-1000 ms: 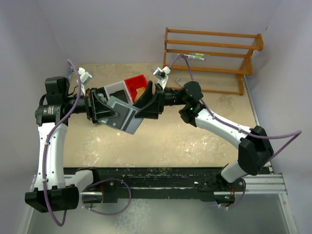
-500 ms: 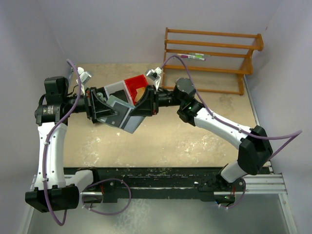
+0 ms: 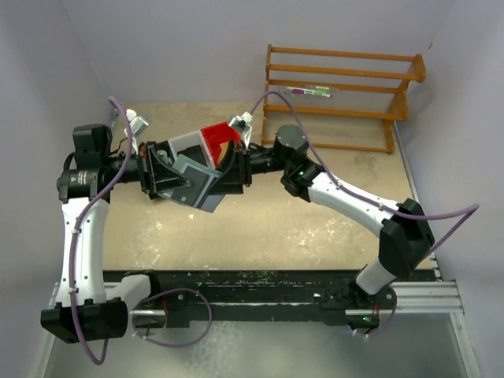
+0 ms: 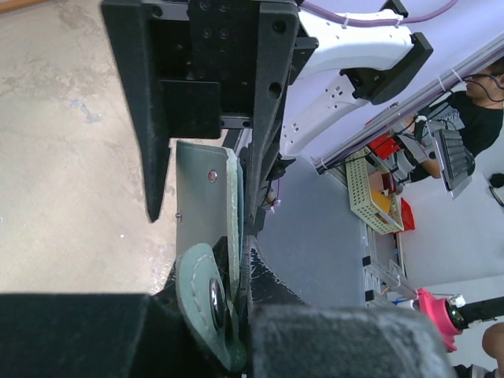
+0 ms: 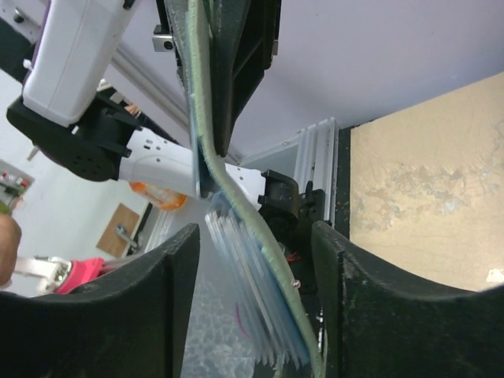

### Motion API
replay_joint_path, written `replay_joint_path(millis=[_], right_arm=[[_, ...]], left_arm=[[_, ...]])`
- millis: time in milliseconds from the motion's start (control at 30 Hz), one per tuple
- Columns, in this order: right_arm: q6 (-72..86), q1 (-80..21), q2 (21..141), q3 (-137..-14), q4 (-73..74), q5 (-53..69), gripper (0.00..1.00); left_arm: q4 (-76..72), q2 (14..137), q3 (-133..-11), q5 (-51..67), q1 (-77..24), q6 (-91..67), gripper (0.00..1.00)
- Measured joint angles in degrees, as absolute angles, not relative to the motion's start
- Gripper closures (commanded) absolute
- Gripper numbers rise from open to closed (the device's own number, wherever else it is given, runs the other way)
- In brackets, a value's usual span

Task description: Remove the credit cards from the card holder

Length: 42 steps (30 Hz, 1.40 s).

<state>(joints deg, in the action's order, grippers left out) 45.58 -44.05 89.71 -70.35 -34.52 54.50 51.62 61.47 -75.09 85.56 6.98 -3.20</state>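
My left gripper (image 3: 163, 175) is shut on the card holder (image 3: 195, 183), a grey-green wallet held above the table. In the left wrist view the jaws clamp its flap by the snap button (image 4: 214, 293), and the holder (image 4: 203, 197) stands edge-on. My right gripper (image 3: 230, 168) is open. In the right wrist view its fingers (image 5: 150, 315) straddle the holder's green edge (image 5: 236, 203) and a fanned stack of light-blue credit cards (image 5: 253, 299). No pad visibly touches the cards.
A wooden rack (image 3: 339, 110) stands at the back right with a pen-like item (image 3: 311, 90) on a rail. The tan tabletop (image 3: 276, 228) lies under both arms. A black rail (image 3: 260, 287) runs along the near edge.
My right arm has moved left and its jaws have slid over the holder's right end. The left arm and the holder have stayed put.
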Motion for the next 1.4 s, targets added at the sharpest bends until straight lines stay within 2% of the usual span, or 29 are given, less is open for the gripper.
replay_joint_path(millis=[133, 267, 367, 500, 600, 667, 733, 767, 1000, 1100, 1133, 1233, 1333, 1400], right_arm=[[43.9, -44.3, 94.5, -76.0, -33.1, 58.0, 0.38], [41.9, -44.4, 98.5, -82.3, -31.4, 62.3, 0.53], [41.1, -44.5, 99.6, -84.7, -30.5, 65.3, 0.56], [41.4, -44.6, 99.8, -85.2, -31.6, 67.8, 0.41], [41.2, -44.6, 98.7, -83.3, -33.5, 69.9, 0.34], [40.4, -44.6, 97.8, -82.6, -33.4, 70.6, 0.33], [39.0, -44.6, 96.8, -82.6, -32.8, 71.2, 0.36], [38.4, -44.6, 96.5, -82.7, -32.2, 71.2, 0.39], [33.3, -44.6, 101.3, -94.4, -20.9, 68.1, 0.83], [32.8, -44.6, 102.3, -95.0, -18.2, 67.2, 1.00], [32.8, -44.6, 102.4, -94.9, -17.7, 67.1, 1.00], [32.7, -44.6, 102.0, -94.7, -17.0, 66.8, 1.00], [33.8, -44.5, 101.8, -93.7, -17.8, 66.0, 1.00], [37.4, -44.3, 101.3, -90.9, -22.5, 63.8, 1.00]], left_arm=[[52.7, 61.5, -75.1, 86.1, 7.0, -1.7, 1.00], [55.1, 61.5, -75.1, 86.1, 7.0, 1.5, 1.00], [57.2, 61.6, -75.1, 85.8, 7.0, 4.3, 1.00], [61.3, 62.6, -75.2, 85.1, 7.0, 8.2, 1.00], [63.6, 63.8, -75.6, 84.2, 7.0, 10.3, 1.00], [64.4, 64.3, -75.7, 83.9, 6.9, 11.3, 1.00], [64.6, 64.5, -75.7, 83.8, 6.9, 11.7, 1.00], [64.8, 64.5, -75.8, 83.8, 6.9, 11.7, 1.00], [65.1, 64.2, -77.2, 83.9, 6.7, 11.8, 1.00], [65.3, 63.8, -77.6, 83.0, 6.7, 12.2, 1.00], [65.5, 63.7, -77.6, 82.3, 6.7, 12.5, 0.96], [65.6, 63.7, -77.6, 82.0, 6.7, 13.0, 0.52], [65.3, 63.5, -77.8, 83.3, 6.7, 13.1, 0.21], [64.9, 63.0, -77.8, 84.0, 6.7, 12.9, 0.16]])
